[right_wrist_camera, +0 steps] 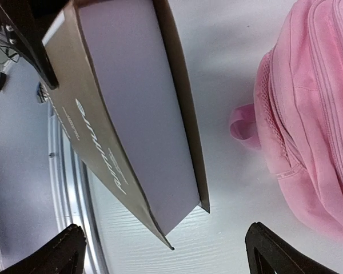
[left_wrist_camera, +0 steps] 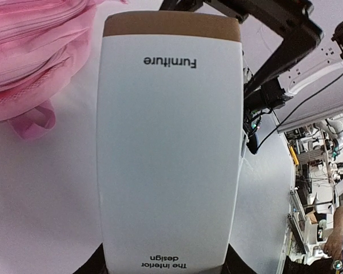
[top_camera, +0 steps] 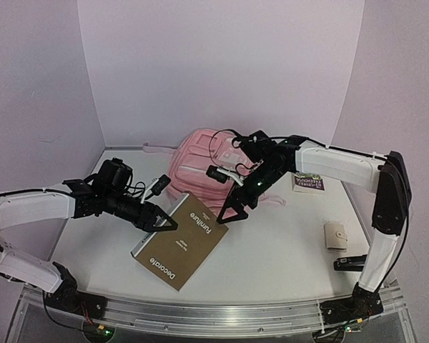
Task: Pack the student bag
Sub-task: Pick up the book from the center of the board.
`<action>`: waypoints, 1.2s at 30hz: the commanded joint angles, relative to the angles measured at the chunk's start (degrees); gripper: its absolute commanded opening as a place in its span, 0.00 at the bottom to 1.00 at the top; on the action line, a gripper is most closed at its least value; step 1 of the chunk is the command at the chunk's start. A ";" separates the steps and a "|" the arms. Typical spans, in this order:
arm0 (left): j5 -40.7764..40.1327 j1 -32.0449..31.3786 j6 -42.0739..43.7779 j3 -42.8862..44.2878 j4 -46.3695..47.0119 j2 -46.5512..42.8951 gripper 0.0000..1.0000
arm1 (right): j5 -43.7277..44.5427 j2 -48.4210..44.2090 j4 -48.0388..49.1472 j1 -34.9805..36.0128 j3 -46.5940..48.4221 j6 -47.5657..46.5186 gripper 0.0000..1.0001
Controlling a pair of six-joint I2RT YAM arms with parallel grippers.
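Centre of the top view, toward the back: student bag (top_camera: pixel 200 161), pink, lying flat on the table (top_camera: pixel 286 243).
Top view alone shows the whole bag: long axis apparently diagonal, pale strap (top_camera: pixel 156 148) trailing upper left, pink loop (top_camera: pixel 275 201) at lower right; the right arm hides part. Also only there: beige pouch (top_camera: pixel 336 236), purple-and-white booklet (top_camera: pixel 309 184). Just below the bag: brown book (top_camera: pixel 186 239). Left wrist view: the book's white side fills the frame, lettering upside down; left gripper (top_camera: pixel 164 219) straddles its near end, and whether it presses cannot be told. Right wrist view: right gripper (right_wrist_camera: pixel 171 260) with fingers (right_wrist_camera: pixel 68 251) wide apart, nothing between them, book corner just above, bag at right edge.
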 commanded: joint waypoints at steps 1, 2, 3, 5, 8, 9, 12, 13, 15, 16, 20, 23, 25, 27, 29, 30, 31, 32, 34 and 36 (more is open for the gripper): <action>1.59 -3.83 4.59 6.72 -3.40 0.33 0.23 | -9.23 -3.67 -10.26 -2.67 5.32 0.06 0.98; 1.52 -4.69 5.38 7.81 -4.23 0.73 0.23 | -10.50 -3.49 -11.62 -2.95 5.87 0.09 0.98; 1.76 -5.35 5.84 8.71 -4.56 1.02 0.24 | -11.37 -3.30 -12.35 -2.97 6.06 -0.01 0.98; 2.73 -6.08 6.34 10.04 -4.65 1.45 0.24 | -12.77 -3.02 -13.99 -2.98 6.07 -0.39 0.98; 3.33 -7.09 6.98 11.73 -4.89 1.46 0.25 | -13.84 -3.02 -15.07 -2.97 5.77 -0.75 0.98; 3.43 -7.32 7.18 12.10 -4.90 1.40 0.25 | -14.58 -3.13 -15.19 -2.97 5.57 -0.84 0.98; 3.55 -7.68 7.34 13.17 -4.82 1.23 0.25 | -18.44 -3.33 -15.63 -2.91 5.16 -1.26 0.98; 3.71 -7.71 7.39 13.33 -4.63 1.10 0.26 | -19.59 -3.39 -15.78 -2.83 5.09 -1.54 0.98; 4.38 -7.91 7.32 13.70 -4.02 1.05 0.26 | -20.86 -3.40 -16.13 -2.33 5.09 -2.15 0.98; 4.82 -7.99 7.25 13.95 -3.84 1.18 0.26 | -20.94 -3.34 -16.30 -2.00 5.18 -2.62 0.98; 7.04 -8.06 5.82 13.44 -0.16 0.96 0.27 | -21.22 -2.86 -16.92 -0.12 5.60 -4.16 0.95; 7.60 -8.11 5.04 12.96 1.56 0.98 0.28 | -21.78 -2.47 -17.26 0.10 6.27 -4.42 0.81; 7.50 -8.05 4.58 12.41 2.49 0.81 0.29 | -22.17 -2.76 -17.46 0.13 6.35 -4.71 0.71; 7.68 -8.05 3.71 11.73 4.15 0.40 0.32 | -22.60 -3.35 -17.45 0.14 6.39 -4.95 0.61; 7.65 -8.08 2.53 11.02 5.99 -0.04 0.36 | -22.94 -4.04 -17.50 0.10 6.65 -4.84 0.53; 7.28 -8.07 1.91 10.67 6.81 -0.33 0.38 | -23.09 -4.35 -17.51 0.09 6.84 -4.74 0.48; 6.60 -8.06 1.31 10.35 7.61 -0.63 0.40 | -23.24 -4.60 -17.46 0.07 7.06 -4.63 0.42; 5.74 -8.05 0.66 9.91 8.28 -0.92 0.42 | -23.15 -4.84 -17.45 0.06 7.19 -4.57 0.37; 3.98 -7.98 -0.63 9.22 9.17 -1.34 0.51 | -22.84 -5.25 -17.37 0.01 7.46 -4.63 0.29; 2.11 -7.83 -2.23 8.39 10.71 -2.00 0.63 | -22.54 -5.42 -17.33 -0.31 8.07 -4.61 0.28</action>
